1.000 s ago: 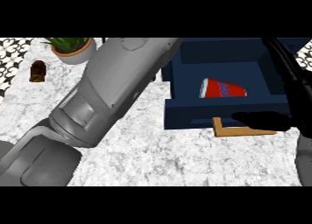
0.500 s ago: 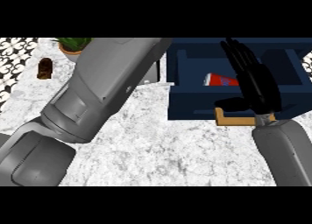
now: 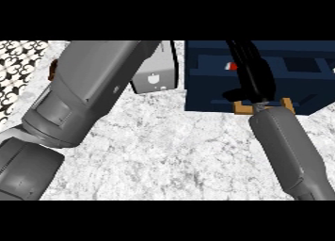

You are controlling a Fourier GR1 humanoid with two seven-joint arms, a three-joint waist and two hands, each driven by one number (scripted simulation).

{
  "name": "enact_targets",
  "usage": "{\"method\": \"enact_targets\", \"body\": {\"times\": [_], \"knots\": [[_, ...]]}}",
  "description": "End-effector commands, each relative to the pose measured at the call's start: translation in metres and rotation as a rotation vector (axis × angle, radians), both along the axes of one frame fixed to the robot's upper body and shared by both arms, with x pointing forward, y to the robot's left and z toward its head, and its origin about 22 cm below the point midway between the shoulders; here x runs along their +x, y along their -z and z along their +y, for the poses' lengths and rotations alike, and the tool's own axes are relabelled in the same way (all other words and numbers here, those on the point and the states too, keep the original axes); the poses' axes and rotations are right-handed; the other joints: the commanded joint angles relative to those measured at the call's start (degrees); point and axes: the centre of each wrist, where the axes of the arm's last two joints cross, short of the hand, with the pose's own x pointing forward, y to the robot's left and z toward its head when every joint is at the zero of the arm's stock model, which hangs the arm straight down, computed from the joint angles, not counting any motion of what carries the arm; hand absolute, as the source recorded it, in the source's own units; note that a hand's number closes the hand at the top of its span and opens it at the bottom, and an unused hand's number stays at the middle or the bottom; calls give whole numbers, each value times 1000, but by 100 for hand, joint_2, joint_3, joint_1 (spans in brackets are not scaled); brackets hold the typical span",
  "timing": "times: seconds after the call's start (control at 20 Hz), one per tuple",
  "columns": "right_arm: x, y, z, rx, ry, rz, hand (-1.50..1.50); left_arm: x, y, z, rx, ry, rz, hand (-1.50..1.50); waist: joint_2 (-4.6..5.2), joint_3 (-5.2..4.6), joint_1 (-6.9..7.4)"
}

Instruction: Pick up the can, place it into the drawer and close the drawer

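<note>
The dark blue drawer (image 3: 212,89) juts from the counter's far side at the upper right, with a tan handle (image 3: 287,106) on its front. Only a red sliver of the can (image 3: 233,66) shows inside it, just left of my right hand (image 3: 255,77). That black hand lies over the drawer's front and interior, fingers straight and pointing away from me, thumb near the handle. Its grey forearm (image 3: 292,150) comes up from the lower right. My left forearm (image 3: 87,103) crosses the left half of the view; its hand is out of sight past the top.
A grey boxy appliance (image 3: 156,75) stands on the marble counter (image 3: 170,150) just left of the drawer. A patterned surface (image 3: 14,70) runs along the far left, and a small brown object (image 3: 53,70) peeks out beside my left forearm.
My right hand swung from the drawer's right side onto its front and over its inside. Less of the drawer's interior shows now, and the can has shrunk to a sliver.
</note>
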Motion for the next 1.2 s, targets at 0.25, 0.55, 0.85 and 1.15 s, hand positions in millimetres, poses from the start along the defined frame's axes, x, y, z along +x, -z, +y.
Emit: {"method": "enact_targets", "body": {"times": [0.25,0.55,0.85,1.15], "knots": [[46,-18,7,-5,93,-106,-150,-5,4,9,1,3,21,-150,-2,12,220],[61,-31,15,-28,116,-147,-150,1,9,53,10,-7,29,-150,20,8,335],[76,-61,21,-22,123,-187,-150,-4,14,60,21,3,16,-150,71,11,417],[81,-79,30,46,108,-179,-150,-11,6,78,17,36,27,-150,50,10,529]]}}
